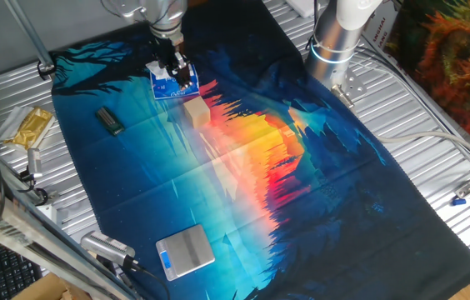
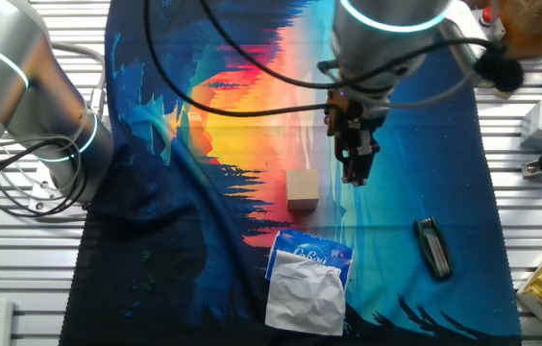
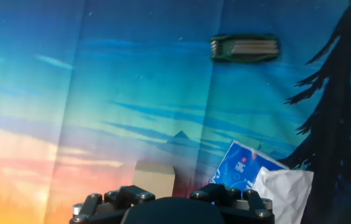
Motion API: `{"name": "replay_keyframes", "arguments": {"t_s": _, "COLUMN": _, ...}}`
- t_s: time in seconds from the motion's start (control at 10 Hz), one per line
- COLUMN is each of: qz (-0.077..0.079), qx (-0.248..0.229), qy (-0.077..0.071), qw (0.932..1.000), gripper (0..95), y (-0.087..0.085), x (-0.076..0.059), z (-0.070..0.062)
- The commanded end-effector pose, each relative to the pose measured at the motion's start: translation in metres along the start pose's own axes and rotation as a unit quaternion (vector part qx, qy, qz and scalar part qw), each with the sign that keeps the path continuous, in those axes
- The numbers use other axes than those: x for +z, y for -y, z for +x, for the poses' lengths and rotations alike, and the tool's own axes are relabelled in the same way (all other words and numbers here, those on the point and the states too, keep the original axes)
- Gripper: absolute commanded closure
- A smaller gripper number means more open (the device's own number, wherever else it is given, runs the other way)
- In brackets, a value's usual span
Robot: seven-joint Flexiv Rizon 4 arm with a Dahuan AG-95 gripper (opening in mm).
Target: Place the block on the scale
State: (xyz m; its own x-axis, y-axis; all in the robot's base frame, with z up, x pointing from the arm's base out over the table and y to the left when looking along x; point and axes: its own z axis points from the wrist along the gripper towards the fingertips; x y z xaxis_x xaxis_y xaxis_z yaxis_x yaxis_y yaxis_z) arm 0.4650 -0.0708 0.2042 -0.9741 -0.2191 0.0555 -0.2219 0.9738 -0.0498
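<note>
The gripper is seen hanging above the cloth, clear of every object; nothing is held between its fingers. The jaws are parted wide, though the fingers appear dark and bunched together in both fixed views, and the two fingers are caught well apart at the lower edge of the hand view.

The block is found on the cloth just beside the gripper, apart from it, resting flat near the border of the orange and blue print. In the hand view the block is seen low in the picture, directly ahead of the gripper base.

A blue-and-white tissue packet is noted near the block, with a white tissue pulled partly out of it. A small dark bar lies further off on the blue part of the cloth.

The scale is recorded only in one fixed view, at the near edge of the cloth, well apart from block and gripper. Its metal platform is bare and a blue strip runs along one edge.

A gold foil packet lies off the cloth on the ribbed metal table.
</note>
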Motion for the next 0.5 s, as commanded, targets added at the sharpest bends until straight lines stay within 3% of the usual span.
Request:
{"name": "replay_keyframes", "arguments": {"t_s": 0.1, "qz": -0.002, "qx": 0.031, "qy": -0.024, "qw": 0.9992, "gripper": 19.0, "y": 0.0002, "x": 0.0006, "z": -0.0010}}
{"name": "replay_keyframes", "arguments": {"t_s": 0.3, "qz": -0.002, "qx": 0.041, "qy": -0.028, "qw": 0.9988, "gripper": 19.0, "y": 0.0002, "x": 0.0006, "z": -0.0010}}
{"name": "replay_keyframes", "arguments": {"t_s": 0.5, "qz": 0.002, "qx": 0.040, "qy": -0.021, "qw": 0.9990, "gripper": 19.0, "y": 0.0002, "x": 0.0006, "z": -0.0010}}
